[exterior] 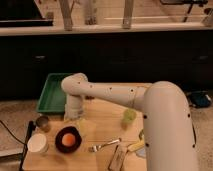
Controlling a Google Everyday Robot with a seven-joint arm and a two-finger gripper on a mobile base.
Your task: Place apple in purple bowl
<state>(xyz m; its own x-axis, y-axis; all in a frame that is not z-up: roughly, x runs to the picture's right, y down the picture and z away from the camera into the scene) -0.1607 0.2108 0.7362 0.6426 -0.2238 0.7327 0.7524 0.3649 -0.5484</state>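
1. My arm reaches left across the wooden table and bends down at the elbow near the green tray
2. My claw hangs at the wrist's end, just above the purple bowl; I cannot tell how far it is open or whether it holds anything
3. The apple sits inside the purple bowl
4. A white cup stands just left of the bowl, a metal can behind it
5. A fork lies right of the bowl, a green cup farther right
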